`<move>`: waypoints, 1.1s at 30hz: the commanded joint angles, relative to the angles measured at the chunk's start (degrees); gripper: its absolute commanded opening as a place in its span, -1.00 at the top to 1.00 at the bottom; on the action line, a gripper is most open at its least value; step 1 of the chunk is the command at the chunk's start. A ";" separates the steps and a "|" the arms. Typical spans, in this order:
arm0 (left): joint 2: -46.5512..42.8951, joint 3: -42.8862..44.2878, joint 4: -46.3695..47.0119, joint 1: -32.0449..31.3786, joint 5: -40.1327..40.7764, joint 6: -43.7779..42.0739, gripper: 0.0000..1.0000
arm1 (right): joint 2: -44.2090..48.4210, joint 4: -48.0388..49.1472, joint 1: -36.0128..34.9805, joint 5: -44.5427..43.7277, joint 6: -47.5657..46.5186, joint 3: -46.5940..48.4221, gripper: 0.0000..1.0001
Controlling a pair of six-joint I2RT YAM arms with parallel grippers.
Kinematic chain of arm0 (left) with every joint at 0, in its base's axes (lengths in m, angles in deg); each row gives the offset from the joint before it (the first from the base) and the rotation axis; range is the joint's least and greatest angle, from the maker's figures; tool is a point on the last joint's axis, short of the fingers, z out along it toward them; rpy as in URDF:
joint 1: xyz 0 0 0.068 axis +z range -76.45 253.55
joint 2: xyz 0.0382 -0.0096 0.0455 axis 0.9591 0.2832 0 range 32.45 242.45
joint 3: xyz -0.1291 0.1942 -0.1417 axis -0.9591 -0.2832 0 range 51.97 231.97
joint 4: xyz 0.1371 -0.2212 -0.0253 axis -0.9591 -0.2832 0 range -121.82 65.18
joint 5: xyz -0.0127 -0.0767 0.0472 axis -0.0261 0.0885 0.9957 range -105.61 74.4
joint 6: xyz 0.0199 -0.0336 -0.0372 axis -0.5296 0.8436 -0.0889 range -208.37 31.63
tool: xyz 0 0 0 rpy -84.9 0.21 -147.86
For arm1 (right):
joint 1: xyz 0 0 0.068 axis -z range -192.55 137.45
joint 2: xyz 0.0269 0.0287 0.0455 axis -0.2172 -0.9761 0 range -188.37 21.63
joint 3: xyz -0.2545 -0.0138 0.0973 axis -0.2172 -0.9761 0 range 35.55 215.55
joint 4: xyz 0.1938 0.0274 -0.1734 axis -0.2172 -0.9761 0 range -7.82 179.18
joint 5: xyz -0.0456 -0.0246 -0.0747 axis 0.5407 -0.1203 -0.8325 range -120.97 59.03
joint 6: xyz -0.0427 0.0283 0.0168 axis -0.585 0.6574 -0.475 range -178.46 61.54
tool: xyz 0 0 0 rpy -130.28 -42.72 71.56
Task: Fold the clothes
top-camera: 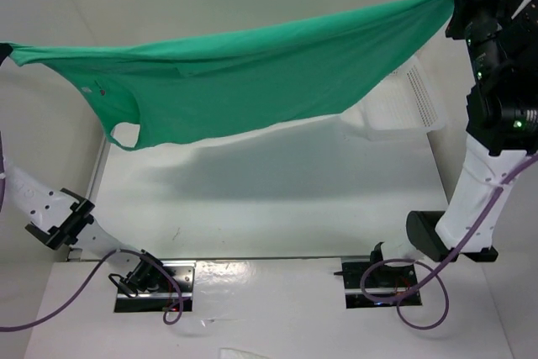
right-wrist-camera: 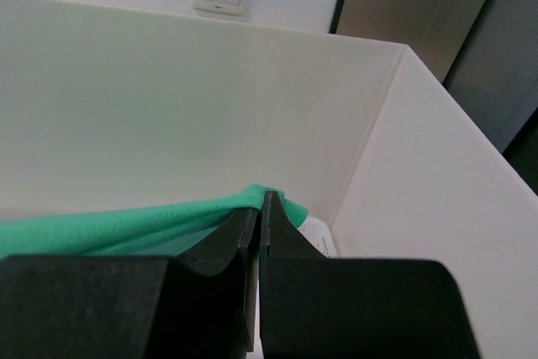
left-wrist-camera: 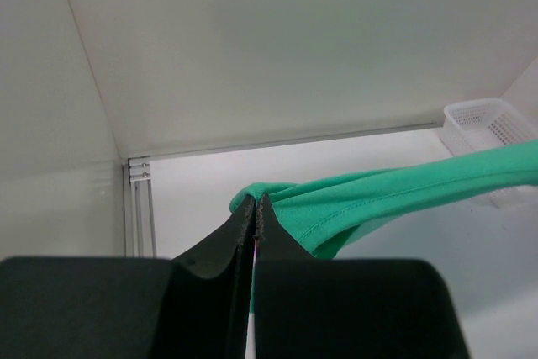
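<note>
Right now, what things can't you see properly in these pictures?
- The left tool: top view, cut off by the left edge.
- The basket: top view, the hanging shirt covers one end; left wrist view, the right edge cuts it.
- Most of the shirt: right wrist view, the left edge cuts it off.

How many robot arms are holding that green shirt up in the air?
2. The left end effector pinches one end of the green T-shirt; the right end effector pinches the opposite end.

The T-shirt (top-camera: 235, 81) hides part of the basket (top-camera: 412, 111) and reaches nearly to the overhead view's left edge.
</note>
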 commanded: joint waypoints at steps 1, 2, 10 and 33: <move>-3.71 2.37 -1.39 0.76 -2.45 -4.08 1.00 | 5.49 0.54 0.86 3.46 -0.56 -1.72 1.00; -4.94 3.60 -2.01 0.76 -1.93 -4.70 1.00 | 8.11 0.54 0.86 4.86 -0.56 -2.68 1.00; -10.48 1.60 1.76 0.76 -3.50 0.65 1.00 | 21.31 8.45 0.86 6.02 -1.08 -17.27 1.00; -2.41 1.24 10.98 -0.72 -5.28 6.96 1.00 | 6.22 12.15 0.86 6.99 -0.03 -16.79 1.00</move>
